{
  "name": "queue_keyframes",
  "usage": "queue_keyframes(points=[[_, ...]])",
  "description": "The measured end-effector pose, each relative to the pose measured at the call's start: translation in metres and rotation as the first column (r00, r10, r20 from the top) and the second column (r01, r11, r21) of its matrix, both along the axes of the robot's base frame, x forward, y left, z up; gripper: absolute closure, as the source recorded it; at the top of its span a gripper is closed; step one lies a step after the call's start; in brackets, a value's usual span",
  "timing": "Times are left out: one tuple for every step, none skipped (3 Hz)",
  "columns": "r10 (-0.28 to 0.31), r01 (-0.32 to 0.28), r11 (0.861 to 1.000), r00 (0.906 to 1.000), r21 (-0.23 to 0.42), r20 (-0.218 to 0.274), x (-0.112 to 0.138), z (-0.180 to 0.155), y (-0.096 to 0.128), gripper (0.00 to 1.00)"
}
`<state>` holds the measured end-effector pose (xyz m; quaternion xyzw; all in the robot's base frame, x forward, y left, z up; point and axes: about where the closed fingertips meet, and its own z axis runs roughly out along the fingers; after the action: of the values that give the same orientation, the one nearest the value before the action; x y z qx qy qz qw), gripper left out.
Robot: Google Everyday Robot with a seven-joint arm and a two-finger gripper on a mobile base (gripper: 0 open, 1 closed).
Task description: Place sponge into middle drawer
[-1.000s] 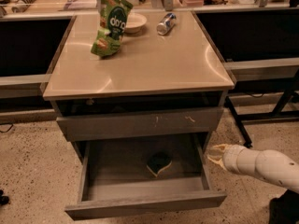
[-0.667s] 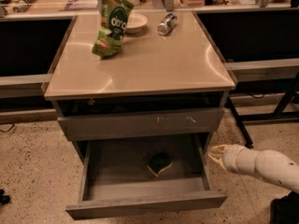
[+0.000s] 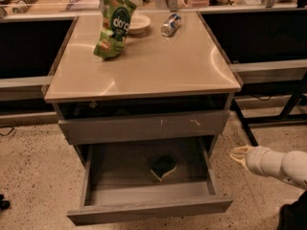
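The sponge [image 3: 163, 167], dark green on top with a pale yellow edge, lies flat on the floor of the middle drawer [image 3: 148, 210], right of its centre. The drawer is pulled out and has a plain grey front panel. My gripper [image 3: 238, 154] is a pale tip at the end of my white arm. It hangs to the right of the drawer, outside its right wall, apart from the sponge and holding nothing that I can see.
A closed grey drawer front with pale scratches [image 3: 144, 126] sits above the open one. On the beige tabletop [image 3: 144, 66] stand a green snack bag [image 3: 114, 28], a white bowl [image 3: 136, 23] and a lying can [image 3: 171, 24]. Black table legs [image 3: 292, 104] stand at right.
My gripper has drawn back to the right, away from the drawer's right wall. The sponge and the drawer have not moved.
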<state>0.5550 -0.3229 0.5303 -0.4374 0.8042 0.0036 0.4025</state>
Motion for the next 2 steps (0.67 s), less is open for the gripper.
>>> queue_keyframes(points=[[-0.098, 0.098, 0.995, 0.9952, -0.018, 0.002, 0.019, 0.006, -0.069, 1.0], [-0.119, 0.12, 0.992, 0.9925, -0.029, 0.026, 0.028, 0.017, -0.084, 0.82]])
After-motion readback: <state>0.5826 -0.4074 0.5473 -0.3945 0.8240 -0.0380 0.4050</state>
